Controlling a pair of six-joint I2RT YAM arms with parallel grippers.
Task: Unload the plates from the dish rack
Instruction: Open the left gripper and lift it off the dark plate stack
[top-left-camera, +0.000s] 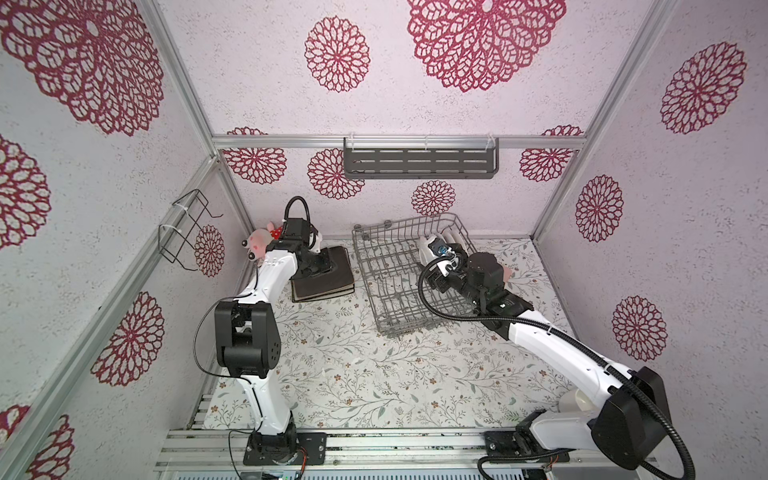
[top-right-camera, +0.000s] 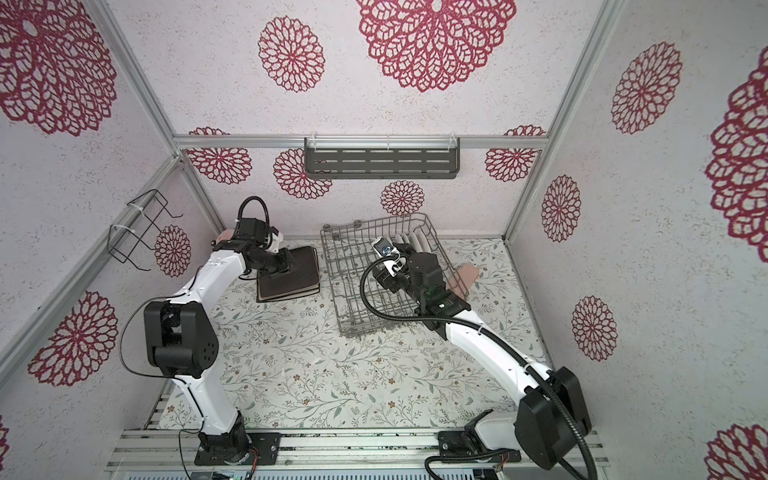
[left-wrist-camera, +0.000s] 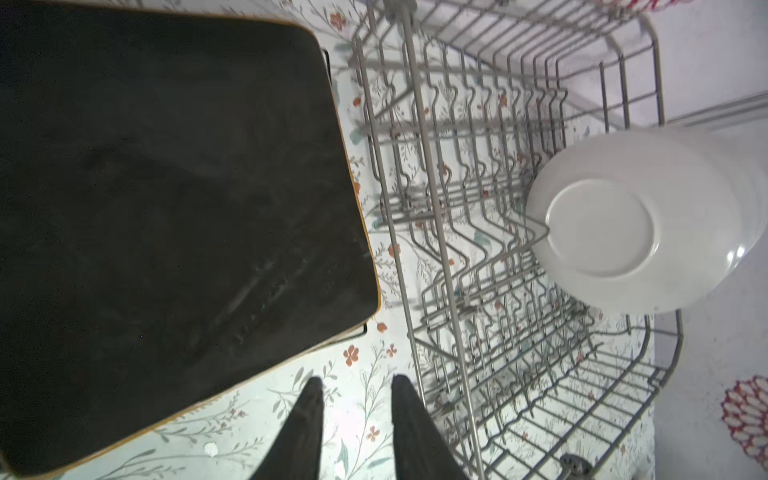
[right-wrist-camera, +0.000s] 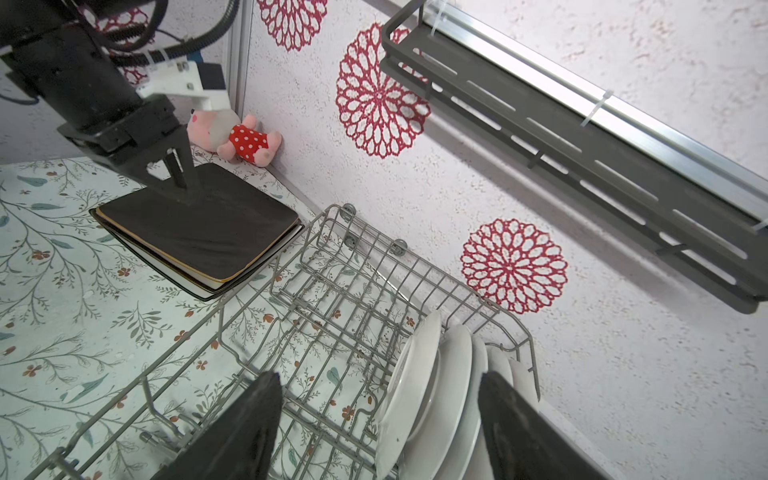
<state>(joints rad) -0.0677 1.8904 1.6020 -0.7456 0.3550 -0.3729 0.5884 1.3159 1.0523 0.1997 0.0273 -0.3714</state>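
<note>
**Unloading: partly done.**
- Square plates (top-left-camera: 328, 276): out of the dish rack (top-left-camera: 386, 266) and stacked on the bench (top-left-camera: 374, 374), a dark brown one uppermost. They lie just under the left fingers (left-wrist-camera: 303, 424), which are narrowly parted and empty. That arm reaches forward, wrist down.
- Small round plates (right-wrist-camera: 432, 374): not yet unloaded, upright in the rack's corner. They sit beyond and below the right fingers (right-wrist-camera: 249, 415), which are spread wide and grip nothing. That wrist is nearly level above the rack.
</note>
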